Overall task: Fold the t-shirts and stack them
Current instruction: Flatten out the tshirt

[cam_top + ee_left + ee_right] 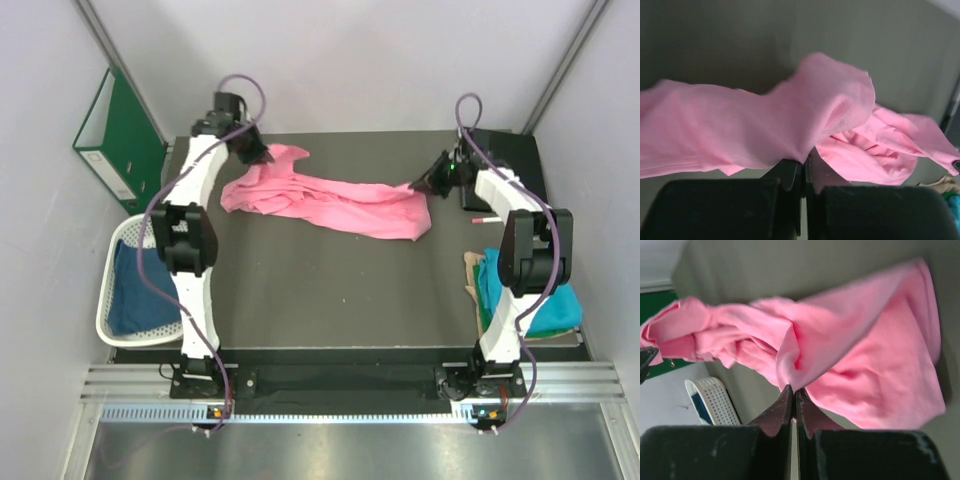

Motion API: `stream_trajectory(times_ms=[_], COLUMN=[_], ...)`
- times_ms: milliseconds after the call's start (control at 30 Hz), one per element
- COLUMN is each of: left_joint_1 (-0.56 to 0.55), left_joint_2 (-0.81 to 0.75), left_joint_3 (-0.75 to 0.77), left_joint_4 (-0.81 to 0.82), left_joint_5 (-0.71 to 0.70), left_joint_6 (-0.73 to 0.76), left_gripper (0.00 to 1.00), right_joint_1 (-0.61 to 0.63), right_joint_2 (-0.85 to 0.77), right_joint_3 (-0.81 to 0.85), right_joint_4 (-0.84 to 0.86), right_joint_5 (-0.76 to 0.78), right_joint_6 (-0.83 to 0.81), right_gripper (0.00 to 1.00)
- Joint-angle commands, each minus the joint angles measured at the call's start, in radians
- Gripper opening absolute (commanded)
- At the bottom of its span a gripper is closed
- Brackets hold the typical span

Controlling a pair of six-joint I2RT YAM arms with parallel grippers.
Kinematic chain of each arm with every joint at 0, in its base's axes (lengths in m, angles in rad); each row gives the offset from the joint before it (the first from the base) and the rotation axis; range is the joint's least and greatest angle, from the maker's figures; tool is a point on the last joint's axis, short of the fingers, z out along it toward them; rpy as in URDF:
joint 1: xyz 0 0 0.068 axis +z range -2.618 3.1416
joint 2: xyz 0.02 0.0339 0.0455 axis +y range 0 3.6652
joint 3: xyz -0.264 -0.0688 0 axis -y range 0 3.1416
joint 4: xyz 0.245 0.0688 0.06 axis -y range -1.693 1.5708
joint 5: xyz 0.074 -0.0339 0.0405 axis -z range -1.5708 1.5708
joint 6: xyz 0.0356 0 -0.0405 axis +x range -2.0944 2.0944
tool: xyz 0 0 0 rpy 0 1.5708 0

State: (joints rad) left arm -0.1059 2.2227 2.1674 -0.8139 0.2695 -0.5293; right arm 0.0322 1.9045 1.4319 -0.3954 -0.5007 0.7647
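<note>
Dark table point(330, 290) between pale walls. The right arm partly hides the teal t-shirt point(558, 305); the white basket point(108, 300) cuts off the dark blue t-shirt point(135, 290). The pink t-shirt point(330, 200) lies crumpled across the far half, its ends pinched in the closed left gripper point(804, 167) and right gripper point(792, 392).

The pink shirt point(330, 200) is bright and plain. The blue shirt point(135, 290) is dark, the teal shirt point(545, 305) plain too. The basket point(130, 232) is white lattice, the binder point(120, 150) green, the tabletop point(330, 290) dark grey. My left tool point(804, 170) and my right tool point(794, 397) are black; my arms point(197, 170) are white and black.
</note>
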Motion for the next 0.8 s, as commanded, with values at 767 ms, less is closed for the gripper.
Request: stream_trajectory(times_ms=[767], left_joint_1=[0.127], left_joint_2=[-0.903], left_joint_3=[0.017], left_joint_4=[-0.047], left_joint_5=[-0.088], left_joint_6=[0.095], left_gripper=[0.0], right_joint_1=[-0.002], right_joint_2=[-0.979], right_joint_3=[0.165], right_joint_4=[-0.23], right_joint_5=[0.315], right_joint_6=[-0.332], right_gripper=[0.0])
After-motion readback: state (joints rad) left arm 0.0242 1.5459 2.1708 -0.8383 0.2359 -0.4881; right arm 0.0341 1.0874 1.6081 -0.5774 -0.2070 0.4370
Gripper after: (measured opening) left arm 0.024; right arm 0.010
